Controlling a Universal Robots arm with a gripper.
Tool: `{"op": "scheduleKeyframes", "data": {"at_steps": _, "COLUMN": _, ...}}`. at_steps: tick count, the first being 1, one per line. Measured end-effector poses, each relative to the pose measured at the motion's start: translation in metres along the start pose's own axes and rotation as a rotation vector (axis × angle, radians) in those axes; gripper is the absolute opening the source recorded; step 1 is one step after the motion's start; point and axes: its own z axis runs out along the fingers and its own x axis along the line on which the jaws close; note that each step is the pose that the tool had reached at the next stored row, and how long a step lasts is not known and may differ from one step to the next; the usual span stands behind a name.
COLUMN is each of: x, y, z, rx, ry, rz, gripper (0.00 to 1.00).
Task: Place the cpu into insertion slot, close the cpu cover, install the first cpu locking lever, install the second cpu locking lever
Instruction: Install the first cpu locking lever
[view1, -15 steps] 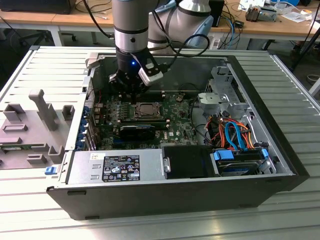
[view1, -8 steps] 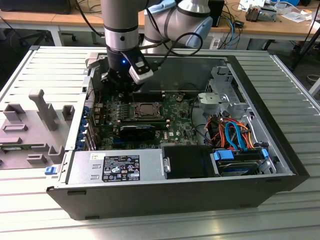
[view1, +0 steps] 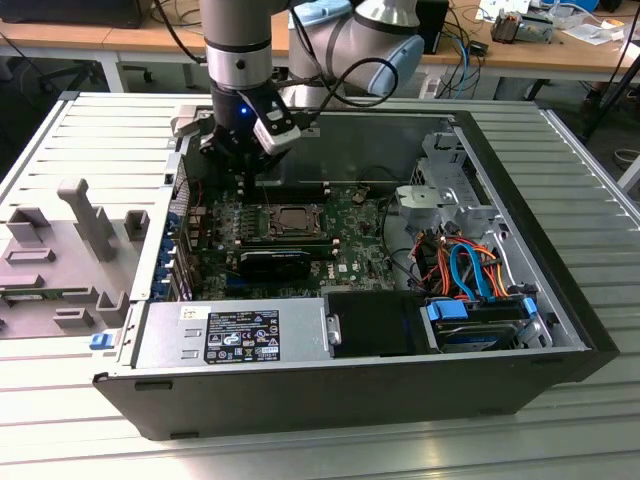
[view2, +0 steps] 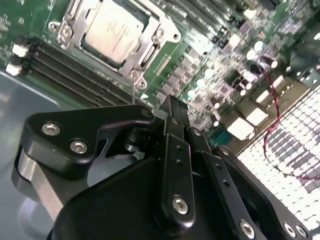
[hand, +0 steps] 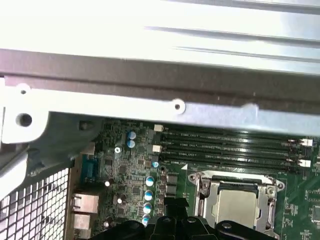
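The cpu (view2: 112, 30) lies flat in the insertion slot (view1: 295, 218) on the green motherboard, silvery top up. The cpu cover (view2: 142, 47) is down over it, framing the chip (hand: 235, 206) through its square window. My gripper (view2: 172, 107) hangs above the board beside the socket, toward the exterior view's left and the back case wall (view1: 247, 180). Its black fingers (view2: 176, 150) are pressed together with nothing between them. In the first wrist view the gripper tip (hand: 175, 220) shows next to the cpu cover (hand: 200, 185).
Long black memory slots (view2: 75, 75) run beside the socket. The open case holds a power supply (view1: 235, 335), a drive cage with coloured cables (view1: 465, 265) and a perforated rear panel (view2: 290, 150). A grey fixture (view1: 70, 250) sits on the table at the exterior view's left.
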Motion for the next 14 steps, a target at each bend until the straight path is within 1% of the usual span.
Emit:
{"op": "scheduleKeyframes", "data": {"at_steps": 2, "x": -0.0001, "y": 0.0026, "z": -0.0055, "rx": 0.0021, "ry": -0.0004, "rz": 0.0, "gripper": 0.11}}
{"op": "scheduleKeyframes", "data": {"at_steps": 4, "x": -0.0003, "y": 0.0046, "z": -0.0079, "rx": 0.0037, "ry": -0.0003, "rz": 0.0, "gripper": 0.11}}
{"op": "scheduleKeyframes", "data": {"at_steps": 9, "x": -0.0015, "y": 0.0167, "z": -0.0102, "rx": 0.0072, "ry": 0.0001, "rz": 0.0, "gripper": 0.11}}
{"op": "scheduleKeyframes", "data": {"at_steps": 12, "x": -0.0019, "y": 0.021, "z": -0.0114, "rx": 0.0094, "ry": 0.0003, "rz": 0.0, "gripper": 0.11}}
{"op": "scheduleKeyframes", "data": {"at_steps": 14, "x": -0.002, "y": 0.0219, "z": -0.0127, "rx": 0.0101, "ry": 0.0004, "rz": 0.0, "gripper": 0.11}}
